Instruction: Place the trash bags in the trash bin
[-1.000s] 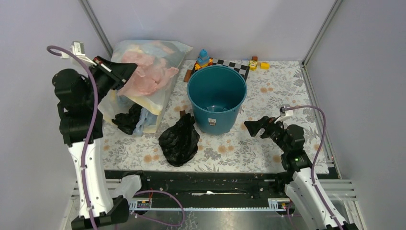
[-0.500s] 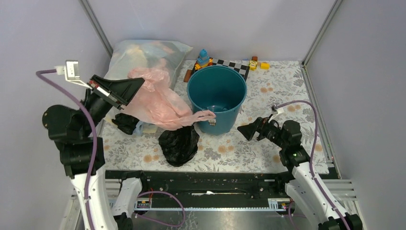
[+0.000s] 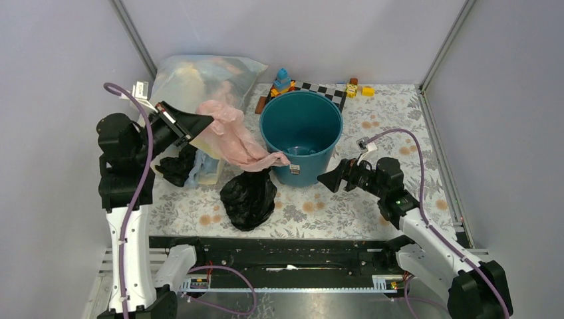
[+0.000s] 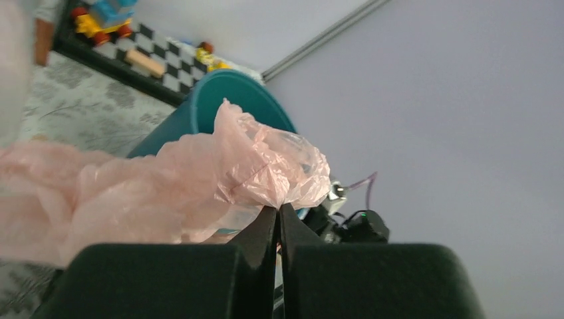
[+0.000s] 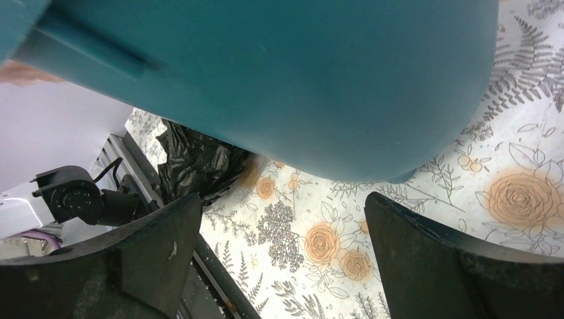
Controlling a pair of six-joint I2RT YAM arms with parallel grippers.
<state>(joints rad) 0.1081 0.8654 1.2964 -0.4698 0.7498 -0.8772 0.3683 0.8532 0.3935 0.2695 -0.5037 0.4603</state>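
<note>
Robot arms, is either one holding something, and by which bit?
The left arm's jaws are shut on a pink plastic bag, pinching a bunched-up end of it. The right arm's jaws are open, holding nothing.

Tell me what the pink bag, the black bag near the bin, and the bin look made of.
Pink bag: probably thin translucent plastic film; it crumples and light shows through. Black bag: thin glossy plastic, crinkled with shiny highlights. Bin: seemingly rigid moulded plastic; smooth teal wall, dull sheen.

trash bin (image 3: 314, 173) label (image 3: 293, 169), unreadable (too small)
</note>
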